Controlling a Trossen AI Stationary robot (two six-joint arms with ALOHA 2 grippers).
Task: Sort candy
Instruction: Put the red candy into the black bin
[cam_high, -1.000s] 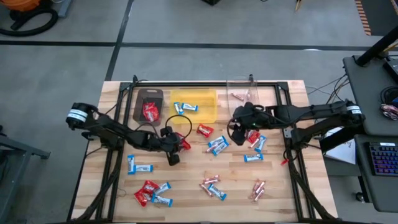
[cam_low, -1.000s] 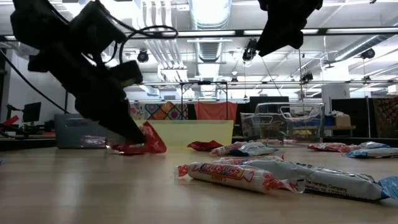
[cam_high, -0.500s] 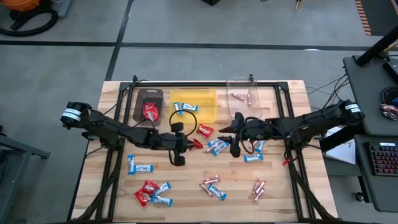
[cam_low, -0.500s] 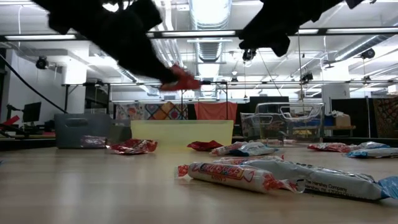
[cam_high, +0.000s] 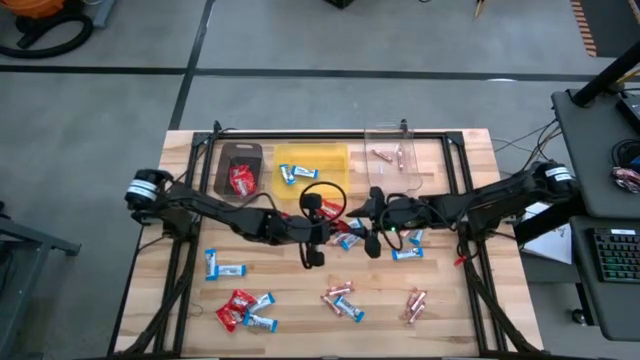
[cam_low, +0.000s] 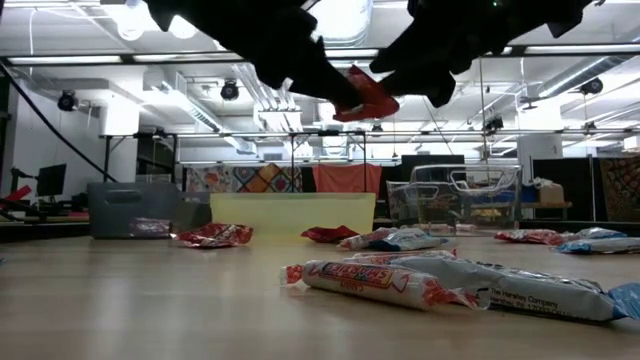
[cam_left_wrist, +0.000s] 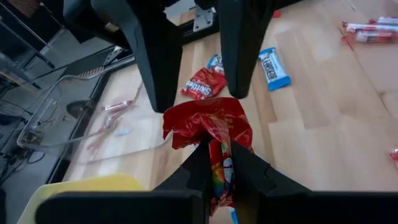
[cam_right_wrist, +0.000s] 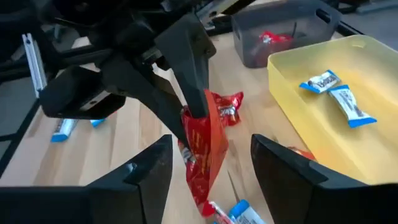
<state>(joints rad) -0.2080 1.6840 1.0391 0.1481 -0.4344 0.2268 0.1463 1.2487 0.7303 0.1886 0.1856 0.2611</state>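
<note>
Since a second ago your left hand (cam_high: 328, 226) has lifted a red packet (cam_left_wrist: 211, 134) off the tabletop (cam_high: 300, 300) and carried it from in front of the yellow bin's left part to a spot in front of the yellow bin (cam_high: 313, 170), just off that bin's front right corner. Your right hand (cam_high: 372, 222) has meanwhile left the clear bin (cam_high: 395, 160) and come in to meet it.

Right now the left hand is pinching the packet by one end, fingers pressed together on the wrapper, and holds it up in the air above the loose candy. The right hand's fingers (cam_right_wrist: 292, 165) are spread wide, one on each side of the packet without touching it.

This looks like a hand-over in mid-air, or at least a meeting of the two hands over one packet. Red packets already lie in the brown bin, and blue-and-white bars (cam_right_wrist: 345, 102) in the yellow bin, so the brown bin is the likely home for this one.

If you mean to pass it, close the right fingers on the packet's free part before the left lets go, or it may drop back among the bars in front of the yellow bin.
</note>
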